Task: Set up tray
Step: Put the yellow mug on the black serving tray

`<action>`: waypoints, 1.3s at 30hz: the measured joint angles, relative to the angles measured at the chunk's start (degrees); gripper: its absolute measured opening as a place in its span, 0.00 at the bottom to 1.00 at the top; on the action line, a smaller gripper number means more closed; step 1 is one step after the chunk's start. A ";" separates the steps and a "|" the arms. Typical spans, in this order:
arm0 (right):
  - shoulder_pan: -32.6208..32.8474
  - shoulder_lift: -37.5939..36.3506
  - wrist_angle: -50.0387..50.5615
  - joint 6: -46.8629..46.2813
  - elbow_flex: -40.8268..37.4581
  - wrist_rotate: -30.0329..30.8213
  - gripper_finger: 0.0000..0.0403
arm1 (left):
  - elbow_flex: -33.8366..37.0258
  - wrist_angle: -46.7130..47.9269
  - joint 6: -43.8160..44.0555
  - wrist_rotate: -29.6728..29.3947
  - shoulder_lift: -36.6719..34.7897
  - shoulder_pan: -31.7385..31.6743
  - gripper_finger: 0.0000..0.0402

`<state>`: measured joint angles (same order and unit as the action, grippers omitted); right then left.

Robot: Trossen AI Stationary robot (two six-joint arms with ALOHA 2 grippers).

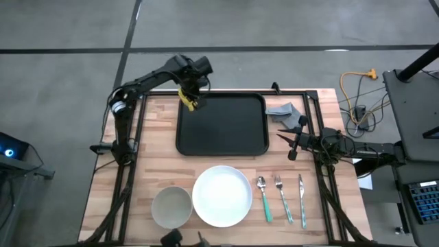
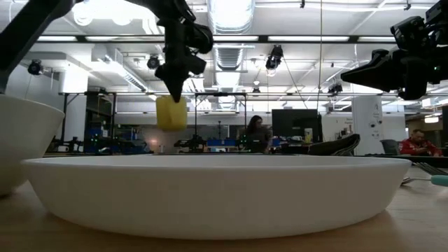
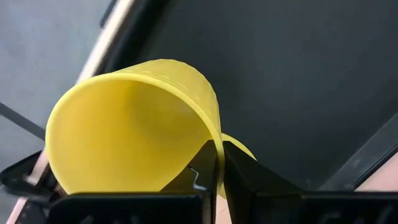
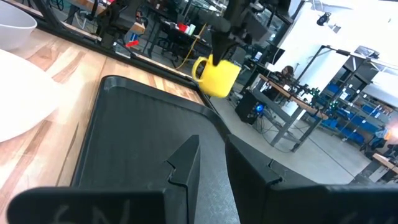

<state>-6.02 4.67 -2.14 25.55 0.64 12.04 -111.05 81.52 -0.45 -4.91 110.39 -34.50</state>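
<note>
The left gripper, clamped on the rim of a yellow plastic cup, holds it above the flat black rectangular tray's far corner.

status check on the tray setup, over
Left claw shut on small yellow plastic cup, held above far-left corner of large flat black tray. Right claw empty beside tray's right edge. Tray bare, nothing in the way.

Bright overhead strip-light glare in the low view, blurred white plate up close.
</note>
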 joint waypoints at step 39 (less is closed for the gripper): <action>0.00 0.00 -0.02 0.07 -0.02 -0.01 0.17 | 14.87 -14.40 -9.10 -3.95 0.92 -0.29 0.00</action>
<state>-6.02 4.67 -2.15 25.62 0.62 12.03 -96.18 67.12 -9.55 -8.86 111.31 -34.79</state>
